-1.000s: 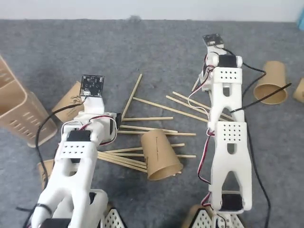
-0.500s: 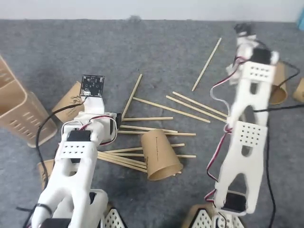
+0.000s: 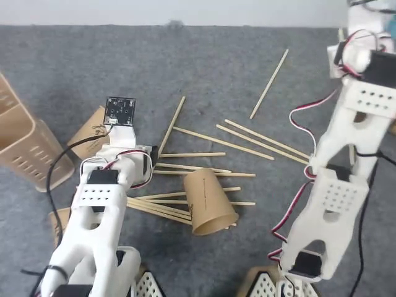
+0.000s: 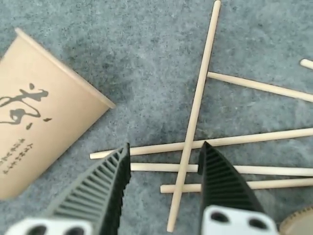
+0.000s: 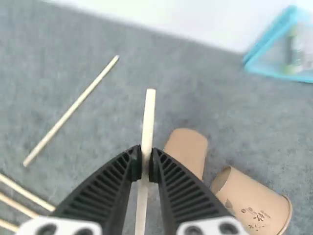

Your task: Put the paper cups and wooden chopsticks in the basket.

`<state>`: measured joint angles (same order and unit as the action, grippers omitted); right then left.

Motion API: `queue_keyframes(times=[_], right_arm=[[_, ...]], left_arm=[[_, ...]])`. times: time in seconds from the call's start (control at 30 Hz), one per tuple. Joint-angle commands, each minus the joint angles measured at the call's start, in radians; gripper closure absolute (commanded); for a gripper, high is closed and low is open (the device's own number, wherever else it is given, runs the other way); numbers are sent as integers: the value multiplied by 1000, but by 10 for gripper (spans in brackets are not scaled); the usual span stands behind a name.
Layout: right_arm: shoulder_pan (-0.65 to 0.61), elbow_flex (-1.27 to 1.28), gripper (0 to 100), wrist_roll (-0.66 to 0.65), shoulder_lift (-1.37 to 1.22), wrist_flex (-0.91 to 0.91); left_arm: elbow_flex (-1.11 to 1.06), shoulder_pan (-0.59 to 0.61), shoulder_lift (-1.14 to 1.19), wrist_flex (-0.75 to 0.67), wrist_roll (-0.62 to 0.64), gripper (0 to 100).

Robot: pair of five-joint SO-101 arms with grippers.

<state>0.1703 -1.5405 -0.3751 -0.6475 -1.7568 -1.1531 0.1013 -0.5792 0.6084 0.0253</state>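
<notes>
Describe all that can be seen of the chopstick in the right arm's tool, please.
The chopstick is a thin, straight stick of pale wood with a squared end. The right tool is shut on it, and its two dark ribbed fingers press its sides. One end sticks out past the fingertips, and the rest runs back between them. Nothing else touches it. It appears to be held above the grey carpet, where a paper cup lies on its side nearby.

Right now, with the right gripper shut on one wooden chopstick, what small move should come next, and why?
Probably swing the right gripper toward the basket, keeping it shut. It clamps a wooden chopstick near the high view's right edge, while the basket stands at its left edge, so release now would miss.
</notes>
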Motion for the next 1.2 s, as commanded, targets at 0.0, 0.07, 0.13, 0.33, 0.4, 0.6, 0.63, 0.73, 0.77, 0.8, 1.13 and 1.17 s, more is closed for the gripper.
queue_keyframes(times=[0.0, 0.07, 0.13, 0.33, 0.4, 0.6, 0.63, 0.73, 0.77, 0.8, 1.13, 1.17], right_arm=[[18, -34, 992, 112, 151, -47], [19, -21, 992, 173, 205, -47], [19, 32, 992, 219, 277, -47], [2, 454, 992, 249, 610, -41], [-22, 600, 992, 249, 722, -38], [-45, 999, 992, 255, 917, 114], [-45, 1063, 992, 255, 932, 160], [-62, 1266, 992, 256, 955, 320], [-67, 1338, 991, 256, 960, 387], [-74, 1409, 991, 256, 966, 461], [-91, 1955, 991, 275, 958, 1365], [-91, 1987, 991, 304, 958, 1431]], left_arm=[[44, 2, 3, -25, 3, 784], [44, 2, 3, -25, 3, 784], [44, 2, 3, -25, 3, 784], [44, 2, 3, -25, 2, 784], [44, 2, 3, -25, 2, 784], [42, 2, 3, -23, 2, 784], [42, 2, 3, -21, 2, 784], [42, 3, 3, -21, 2, 785], [42, 3, 3, -21, 2, 785], [42, 3, 3, -21, 2, 785], [42, 2, 3, -23, 2, 785], [42, 2, 3, -25, 2, 785]])
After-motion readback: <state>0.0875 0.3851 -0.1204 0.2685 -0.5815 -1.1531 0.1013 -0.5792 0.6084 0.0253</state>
